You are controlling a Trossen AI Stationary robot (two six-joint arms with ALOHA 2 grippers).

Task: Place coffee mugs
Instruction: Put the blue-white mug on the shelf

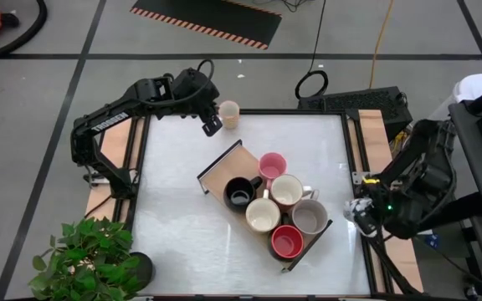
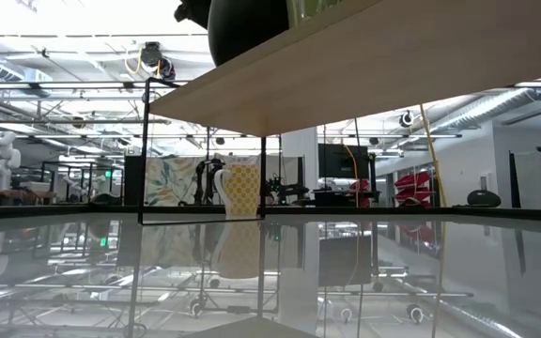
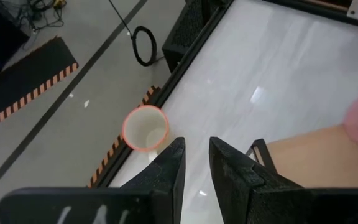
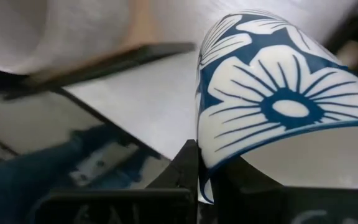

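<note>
On the wooden tray (image 1: 224, 171), six coffee mugs (image 1: 273, 203) crowd one end, leaving its other end bare board. A seventh cream mug (image 1: 229, 114) stands alone well beyond that bare end at the table's edge, with the left gripper (image 1: 212, 126) just beside it, fingers slightly parted and empty. Off the tray's crowded end, at the table's right edge, the right gripper (image 1: 360, 209) is clamped on the rim of a blue-and-white flowered mug (image 4: 278, 99).

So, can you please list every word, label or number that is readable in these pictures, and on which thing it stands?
Pale lettering on the left arm, high view: too small to read.
White marks on the left claw housing, left wrist view: cut off, not readable.
Blue and white mug in the right claw: flower pattern only, no text.
Mugs on the wooden tray: no text visible.
</note>
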